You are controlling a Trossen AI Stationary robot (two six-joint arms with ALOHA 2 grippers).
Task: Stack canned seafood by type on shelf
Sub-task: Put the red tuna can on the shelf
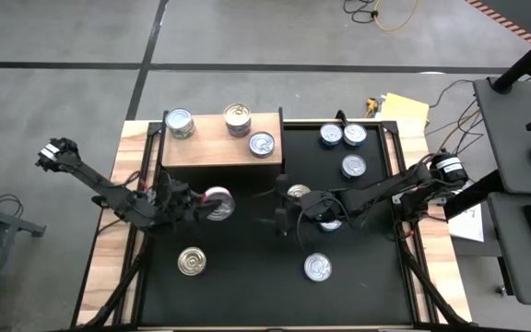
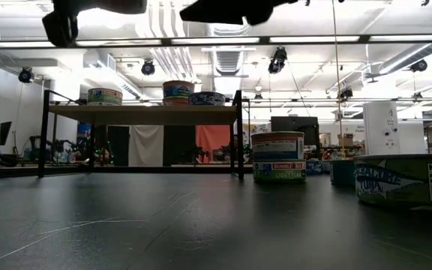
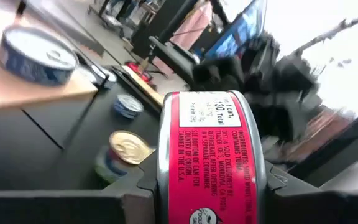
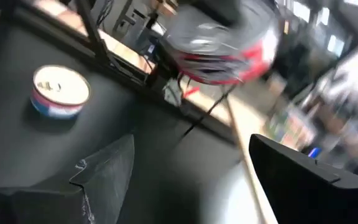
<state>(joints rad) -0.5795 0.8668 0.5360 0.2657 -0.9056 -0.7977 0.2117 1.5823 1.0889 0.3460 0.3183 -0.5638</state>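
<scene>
The shelf (image 1: 221, 152) is a light wooden stand at the table's far left. It carries a silver-topped tin (image 1: 181, 123), a gold-topped tin (image 1: 237, 118) and a blue-white tin (image 1: 262, 144). My left gripper (image 1: 208, 205) hangs in front of the shelf, shut on a red-labelled tin (image 3: 207, 162). My right gripper (image 1: 282, 219) hangs at mid-table with its fingers open (image 4: 191, 180) and nothing between them. Several more tins rest on their flat bottoms on the black table, among them a gold-topped one (image 1: 192, 261) and a blue-white one (image 1: 317, 267). My left gripper pinches the red-labelled tin between its two fingers, one finger (image 3: 143, 190) on each flat end beside the rims (image 3: 164, 155). The fingers come level from the table's left side. The tin is lifted clear of the table and turned on edge, its red side wall facing the wrist.
Blue-white tins (image 1: 331, 136), (image 1: 354, 135), (image 1: 353, 166) stand at the far right. A gold-topped tin (image 1: 298, 192) and another tin (image 1: 330, 222) sit close under my right arm. In the low view a stack of two tins (image 2: 278, 156) stands right of the shelf.
</scene>
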